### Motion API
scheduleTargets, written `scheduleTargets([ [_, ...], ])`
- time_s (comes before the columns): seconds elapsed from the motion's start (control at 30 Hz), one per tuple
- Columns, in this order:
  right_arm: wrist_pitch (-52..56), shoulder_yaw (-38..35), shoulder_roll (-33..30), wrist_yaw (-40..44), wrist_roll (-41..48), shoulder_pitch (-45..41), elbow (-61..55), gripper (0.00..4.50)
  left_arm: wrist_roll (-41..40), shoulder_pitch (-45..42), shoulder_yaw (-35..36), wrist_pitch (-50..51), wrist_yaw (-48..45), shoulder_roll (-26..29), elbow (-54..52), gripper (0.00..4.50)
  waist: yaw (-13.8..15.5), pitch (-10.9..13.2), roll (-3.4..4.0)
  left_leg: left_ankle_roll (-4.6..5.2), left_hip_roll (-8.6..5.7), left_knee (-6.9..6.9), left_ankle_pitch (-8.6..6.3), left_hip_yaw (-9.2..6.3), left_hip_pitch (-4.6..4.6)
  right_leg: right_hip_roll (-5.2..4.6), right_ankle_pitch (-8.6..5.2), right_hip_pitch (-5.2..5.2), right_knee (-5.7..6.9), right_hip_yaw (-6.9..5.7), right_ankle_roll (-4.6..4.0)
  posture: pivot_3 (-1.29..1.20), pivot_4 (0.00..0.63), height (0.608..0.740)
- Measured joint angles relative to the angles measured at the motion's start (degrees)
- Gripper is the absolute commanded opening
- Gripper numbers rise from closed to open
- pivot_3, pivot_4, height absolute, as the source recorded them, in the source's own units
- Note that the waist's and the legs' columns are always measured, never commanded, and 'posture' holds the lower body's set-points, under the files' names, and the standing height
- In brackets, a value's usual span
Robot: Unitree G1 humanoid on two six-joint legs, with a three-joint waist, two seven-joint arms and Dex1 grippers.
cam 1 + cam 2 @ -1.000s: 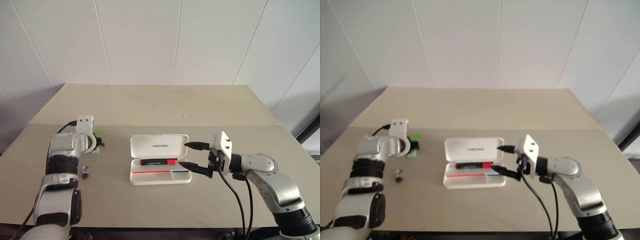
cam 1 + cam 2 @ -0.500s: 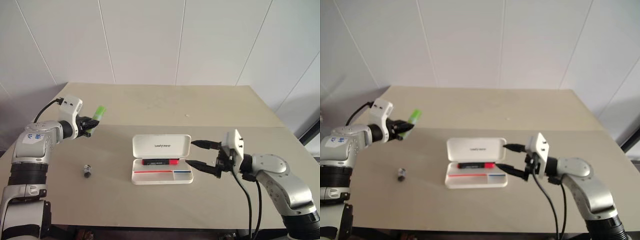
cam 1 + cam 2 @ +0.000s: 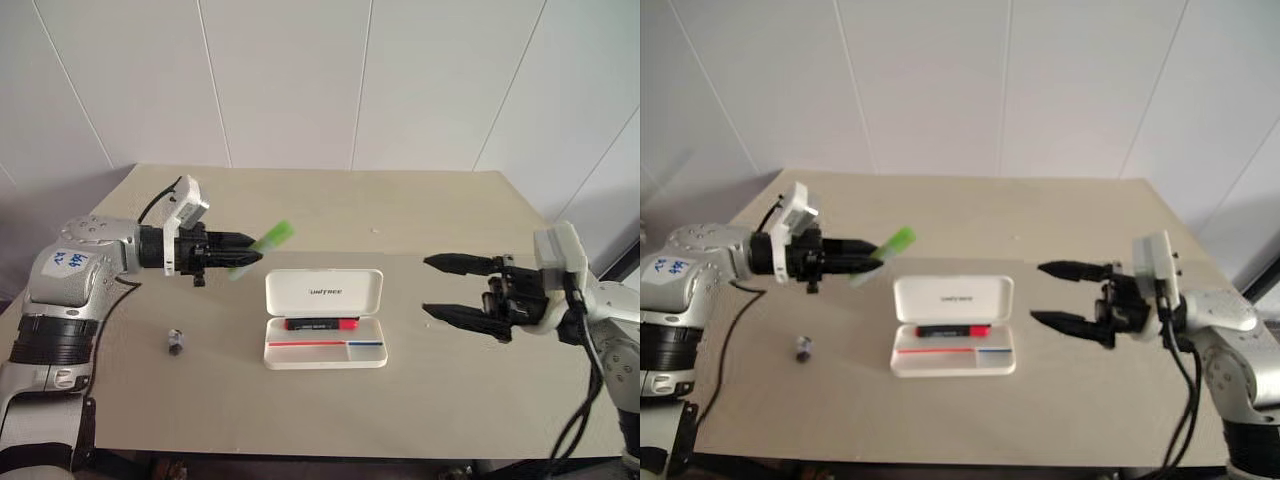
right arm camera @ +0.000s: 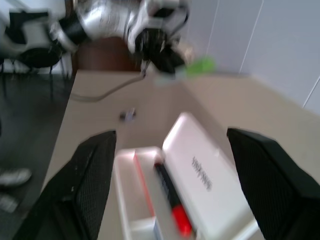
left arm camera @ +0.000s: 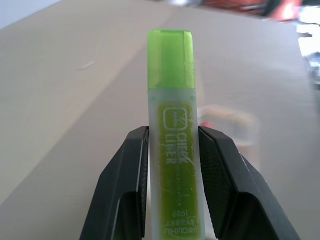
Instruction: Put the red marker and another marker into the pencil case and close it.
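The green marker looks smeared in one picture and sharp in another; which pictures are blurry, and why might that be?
In the left eye view the green marker is streaked, probably by motion, while the pencil case is crisp. In the left wrist view the marker is sharp between the left gripper fingers, its print readable, but the table behind is soft. The right wrist view is blurred throughout.

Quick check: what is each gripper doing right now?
Left gripper: shut on the green marker, held above the table.
Right gripper: open, holding nothing, to the right of the pencil case.
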Motion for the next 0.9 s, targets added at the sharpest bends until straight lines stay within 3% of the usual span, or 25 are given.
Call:
scheduleTargets([
  [0.3, -2.94, -0.16, -4.25, 6.33, -2.47, 3.03, 4.01, 4.5, -0.8, -0.32, -6.73, 4.45, -3.92, -0.18, -3.36, 1.15, -0.29, 0.04, 0.04, 0.0, 0.02, 0.11, 0.01, 0.0, 0.07, 0.05, 0.0, 0.01, 0.14, 0.02, -0.01, 0.0, 0.15, 0.74],
  [0.9, -3.74, -0.33, -3.09, 0.99, -2.94, 10.3, -1.43, 4.5, 13.66, -2.79, -23.95, -3.1, -4.65, -5.87, 1.25, 1.15, 0.0, 0.05, 0.03, 0.0, 0.01, 0.1, 0.01, 0.0, 0.04, 0.05, -0.01, 0.01, 0.1, 0.03, -0.01, 0.0, 0.15, 0.74],
])
